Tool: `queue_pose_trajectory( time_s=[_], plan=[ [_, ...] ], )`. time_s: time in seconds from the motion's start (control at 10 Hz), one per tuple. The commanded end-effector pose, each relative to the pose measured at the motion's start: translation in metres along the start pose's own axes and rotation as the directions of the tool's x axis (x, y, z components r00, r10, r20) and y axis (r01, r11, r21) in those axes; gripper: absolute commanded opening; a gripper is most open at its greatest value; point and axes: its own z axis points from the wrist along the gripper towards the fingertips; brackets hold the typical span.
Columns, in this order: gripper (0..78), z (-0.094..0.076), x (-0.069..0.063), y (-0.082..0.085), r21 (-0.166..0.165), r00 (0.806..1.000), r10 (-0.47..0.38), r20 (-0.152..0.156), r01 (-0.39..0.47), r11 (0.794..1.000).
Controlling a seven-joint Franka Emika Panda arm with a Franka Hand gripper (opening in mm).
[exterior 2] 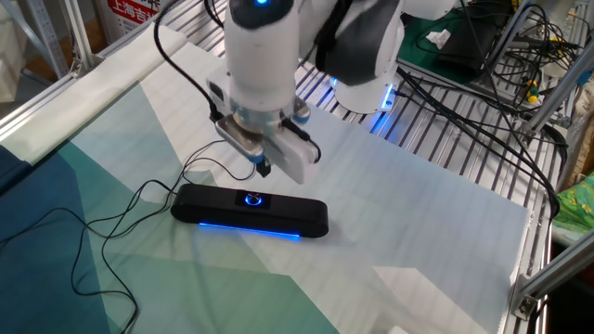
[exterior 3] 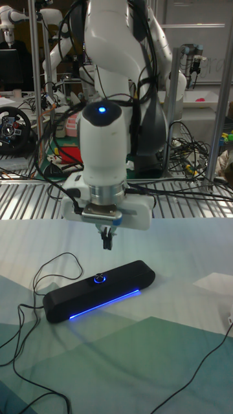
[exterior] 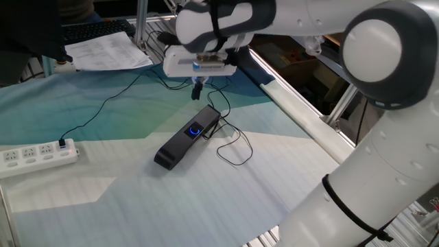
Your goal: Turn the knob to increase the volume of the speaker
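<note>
The speaker is a long black bar lying on the cloth, with a blue strip glowing along its side. Its knob is a small black dial ringed in blue, on the top face. My gripper hangs a short way above the knob, pointing down, its two black fingers together with nothing between them. It touches neither knob nor speaker.
A thin black cable loops over the cloth from the speaker to a white power strip at the left edge. Papers lie at the back. Metal rails border the table.
</note>
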Motion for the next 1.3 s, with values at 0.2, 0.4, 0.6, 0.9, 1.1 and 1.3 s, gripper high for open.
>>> queue_pose_trajectory(
  time_s=[0.2,0.4,0.6,0.9,1.1,1.3],
  plan=[
    [0.0,0.031,-0.007,0.017,0.003,0.999,0.008,0.047,-0.008,1.0],
    [0.0,0.041,-0.011,0.016,0.0,0.999,0.013,0.046,-0.013,1.0],
    [0.0,0.054,-0.018,0.015,-0.005,0.999,0.019,0.044,-0.019,1.0],
    [0.0,0.073,-0.025,0.015,-0.012,0.998,0.015,0.059,-0.015,1.0],
    [0.0,0.072,-0.024,0.015,-0.005,0.998,0.004,0.06,-0.004,1.0],
    [0.0,0.072,-0.024,0.015,-0.008,0.998,-0.001,0.066,0.001,1.0]
  ],
)
